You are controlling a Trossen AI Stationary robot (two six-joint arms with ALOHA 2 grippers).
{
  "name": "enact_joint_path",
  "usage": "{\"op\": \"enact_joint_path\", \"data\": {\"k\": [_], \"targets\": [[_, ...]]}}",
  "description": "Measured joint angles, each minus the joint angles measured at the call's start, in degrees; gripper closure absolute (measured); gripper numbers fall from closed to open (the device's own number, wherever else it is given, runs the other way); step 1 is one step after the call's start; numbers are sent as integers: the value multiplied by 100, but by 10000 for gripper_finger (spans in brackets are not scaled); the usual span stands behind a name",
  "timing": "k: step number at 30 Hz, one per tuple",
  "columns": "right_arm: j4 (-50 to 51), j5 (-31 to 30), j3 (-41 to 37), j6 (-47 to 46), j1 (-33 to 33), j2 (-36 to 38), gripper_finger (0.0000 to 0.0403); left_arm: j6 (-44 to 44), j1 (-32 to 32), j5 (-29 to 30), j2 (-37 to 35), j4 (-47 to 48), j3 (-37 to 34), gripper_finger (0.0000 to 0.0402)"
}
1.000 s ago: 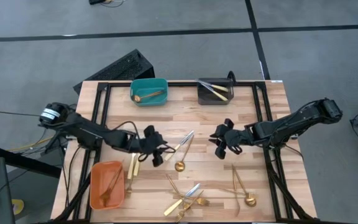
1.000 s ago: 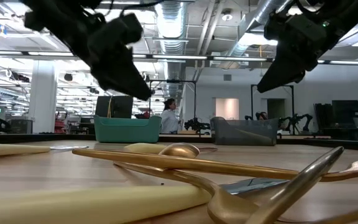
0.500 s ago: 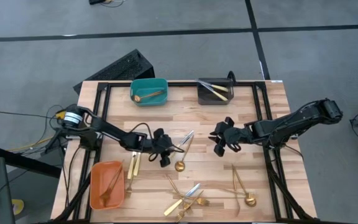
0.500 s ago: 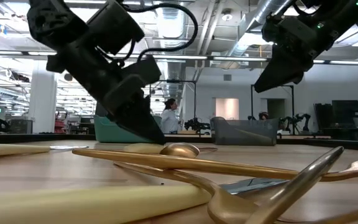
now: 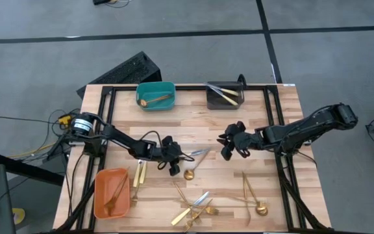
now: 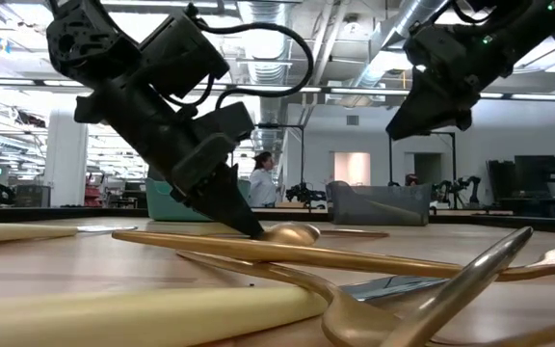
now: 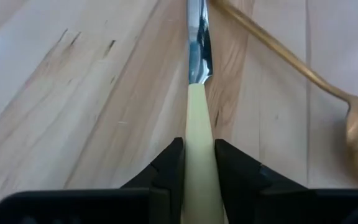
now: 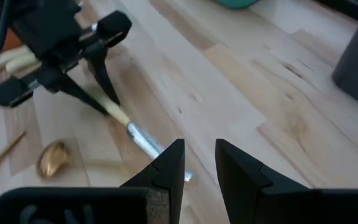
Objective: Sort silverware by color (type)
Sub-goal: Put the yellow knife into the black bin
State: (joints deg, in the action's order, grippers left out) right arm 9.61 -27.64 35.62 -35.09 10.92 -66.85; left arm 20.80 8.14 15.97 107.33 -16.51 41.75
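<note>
No readable writing or brand marks anywhere.

Left gripper (image 5: 173, 164) is low at table centre-left, fingers (image 7: 169, 167) pinching the cream handle of a knife w/ silvery blade (image 7: 197, 46); blade lies flat on the pale wood-plank table (image 5: 265, 136), pointing toward the right arm. Just beside it a shiny gold spoon (image 5: 188, 173), bowl near the gripper tip; in the low view the tip sits right at the spoon bowl (image 6: 292, 232), contact w/ it can't be told.

Right gripper (image 5: 226, 145) hovers above table centre-right, off the surface, jaws parted w/ a gap, nothing between them; its wrist view looks down on the knife blade (image 8: 146, 142) and the left gripper (image 8: 114, 111).

Rest of silverware: cluster of gold pieces (image 5: 193, 207) near front edge mid-table, a gold spoon + slim pieces (image 5: 255, 198) front right, cream-handled pieces (image 5: 138, 174) next to the orange plastic bin (image 5: 100, 192) at front left, which holds gold pieces too. Teal plastic bin (image 5: 171, 91) at back edge holds a gold spoon; dark grey plastic bin (image 5: 211, 99) beside it holds cream-handled pieces w/ silvery blades.

Open room: bare wood across the back-centre strip in front of the bins; black frame rails (image 5: 108, 110) run along both sides of the table. A person stands far off in the room behind (image 6: 260, 180).
</note>
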Motion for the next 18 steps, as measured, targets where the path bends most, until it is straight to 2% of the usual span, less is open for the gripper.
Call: {"op": "enact_joint_path", "data": {"k": [2, 6, 11, 14, 18], "targets": [[11, -168, 0, -157, 55, 0, 287, -7, 11, 145, 0, 113, 9, 349], [-36, -383, 0, -294, 145, 0, 287, -39, -17, 283, -4, 227, 9, 350], [-421, -417, 0, -301, 185, 0, 287, -253, -13, 514, -29, -253, -50, 350], [-579, -539, 0, -201, 220, 0, 287, -520, -25, 1059, -114, -581, -80, 350], [-551, -1257, 0, -202, 437, 42, 287, -756, -102, 2019, -373, -994, -63, 350]]}}
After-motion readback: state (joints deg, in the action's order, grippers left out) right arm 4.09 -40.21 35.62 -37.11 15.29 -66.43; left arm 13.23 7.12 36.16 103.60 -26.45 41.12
